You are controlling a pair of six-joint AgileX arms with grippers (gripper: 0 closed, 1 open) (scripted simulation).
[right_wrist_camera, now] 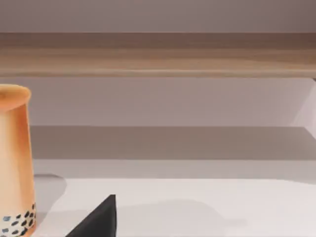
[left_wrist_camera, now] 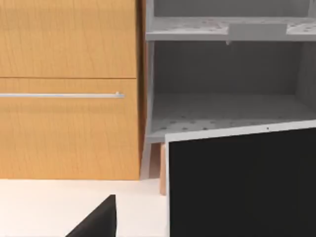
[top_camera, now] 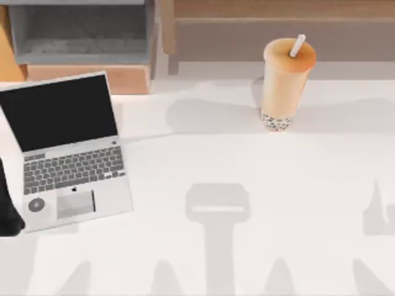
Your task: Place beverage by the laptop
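The tall tapered clear cup of orange-tan milk tea (top_camera: pixel 285 83), dark pearls at its base, domed lid and white straw (top_camera: pixel 297 45) on top, stood upright on the white surface (top_camera: pixel 247 166), well apart from the slim silver laptop (top_camera: pixel 68 148), off toward the laptop's screen-right side and further back than its lid. The laptop sat open at the surface's left, black screen (top_camera: pixel 58 111) up, grey keyboard (top_camera: pixel 73 168) and trackpad (top_camera: pixel 75 203) toward the front, round grey sticker (top_camera: pixel 36 205) beside the trackpad. Nothing held the cup. Right hand: only a dark sliver (right_wrist_camera: pixel 98 219) showed in the right wrist view, with the cup (right_wrist_camera: pixel 15 163) off to one side, so I couldn't tell whether it was open or closed. Left hand: same story, a dark sliver (left_wrist_camera: pixel 98 219) with the laptop screen (left_wrist_camera: pixel 242 182) and a grey open shelf (left_wrist_camera: pixel 227 113) next to a wooden cabinet front (left_wrist_camera: pixel 69 89) behind the laptop; state not readable. My read: the step was still the approach, task not started. To do it well I'd use the right arm, being the nearer one, centre the cup between open fingers, and take it at mid-body, under the lid and above the pearls. The tapered wall looked likely to slip, so firm but not crushing. Keep it upright during the carry, and set it down just beside the laptop's right edge, not touching the lid or keyboard. Main risk: clipping the straw or tipping the cup on contact.
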